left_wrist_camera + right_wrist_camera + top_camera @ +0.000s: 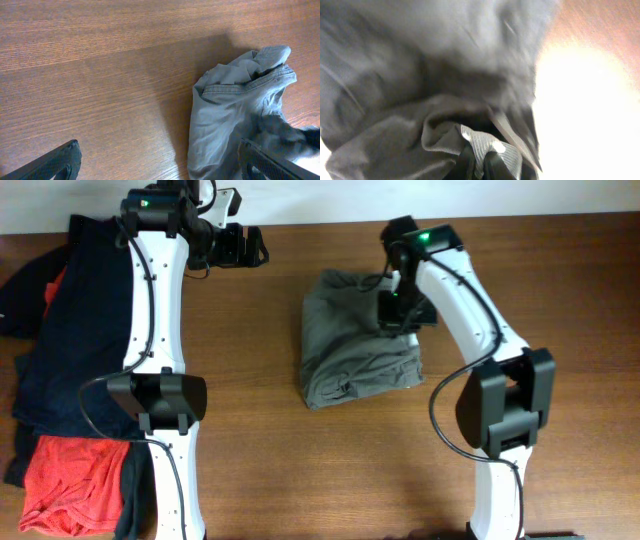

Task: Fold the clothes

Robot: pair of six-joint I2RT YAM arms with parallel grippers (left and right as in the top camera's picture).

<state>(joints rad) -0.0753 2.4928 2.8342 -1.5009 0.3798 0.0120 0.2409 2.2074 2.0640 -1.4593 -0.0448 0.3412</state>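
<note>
I see the shorts [355, 340] bunched at the centre of the worktop [300, 470]. My right claw [402, 315] is clenched on a fold at their right edge. My left claw [252, 246] is released, jaws wide, hovering well apart from them.

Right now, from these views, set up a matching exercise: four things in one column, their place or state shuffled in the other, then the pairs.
Column one
1. grey-olive shorts
2. navy-blue garment
3. orange-red garment
4. left end effector

Column two
A. open, holding nothing, above bare table
B. bunched mid-table, pinched by the shut right end effector
C. crumpled at the left corner nearest the arm bases
D. heaped along the left edge, partly under the left arm

Pairs: 1-B; 2-D; 3-C; 4-A
</note>
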